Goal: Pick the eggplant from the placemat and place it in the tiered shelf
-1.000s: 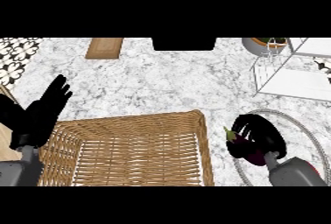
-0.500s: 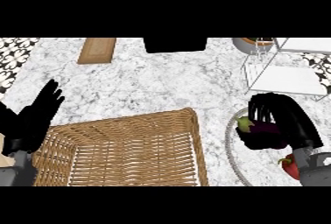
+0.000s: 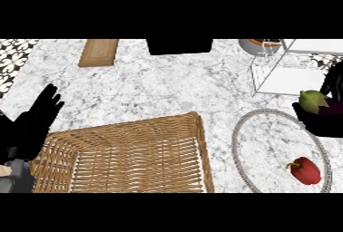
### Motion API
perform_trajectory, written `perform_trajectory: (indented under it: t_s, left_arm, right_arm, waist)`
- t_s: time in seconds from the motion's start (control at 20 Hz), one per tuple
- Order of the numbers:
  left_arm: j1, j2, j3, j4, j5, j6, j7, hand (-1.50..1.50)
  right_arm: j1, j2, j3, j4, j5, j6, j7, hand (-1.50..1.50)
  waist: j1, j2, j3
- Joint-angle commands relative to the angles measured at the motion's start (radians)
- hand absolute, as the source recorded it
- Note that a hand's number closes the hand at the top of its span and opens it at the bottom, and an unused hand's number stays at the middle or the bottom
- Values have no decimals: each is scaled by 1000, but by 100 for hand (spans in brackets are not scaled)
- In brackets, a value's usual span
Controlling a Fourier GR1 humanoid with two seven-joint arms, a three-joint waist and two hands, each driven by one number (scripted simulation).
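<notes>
Head view, looking down on the marble counter [image 3: 167,90].

- Right hand [image 3: 318,127] sits at the view's right edge, fingers curled around the eggplant [image 3: 321,104]. We read that as a grasp. Part of the hand is cut off by the edge.
- The eggplant is off the placemat [image 3: 271,136], just past the mat's upper right rim and inside the hand. Its green cap points toward the view's left. The purple body runs to the right and out of frame, so the long axis lies roughly across the view.
- A red pepper [image 3: 306,170] is the only thing lying on the placemat.
- The tiered shelf [image 3: 288,74], white wire, stands near, up the view from the eggplant and a little to the left. Its lower tray faces the hand.
- Left hand [image 3: 33,127] rests open at the view's left edge, fingers up, beside the wicker basket [image 3: 127,158]. It is well apart from the shelf, with the basket between.

Our judgement: the pick is done and the carry is under way. The right hand is far nearer the shelf. The coming move runs up the view and slightly left, cap end leading. We cannot tell how high the eggplant rides against the tray's rim.
</notes>
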Motion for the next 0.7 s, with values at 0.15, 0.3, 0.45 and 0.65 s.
perform_trajectory:
  t_s: [0.15, 0.3, 0.45, 0.65]
  left_arm:
    - [83, -67, -59, 132, -9, -24, 4, 0]
    - [73, -86, -77, 107, -20, -11, 19, 0]
    - [72, -79, -60, 141, -5, -38, 8, 0]
    - [39, -49, -37, 147, 4, -63, 28, 0]
  right_arm:
    - [-87, -99, -199, 12, -123, 70, 102, 150]
    - [-153, -149, -245, 72, -170, 121, 126, 150]
    - [-212, -191, -323, 147, -208, 136, 132, 150]
    - [-315, -247, -351, 258, -243, 184, 133, 150]
  waist:
    - [14, 31, -31]
    - [33, 34, -30]
    - [39, 38, -31]
    - [64, 41, -32]
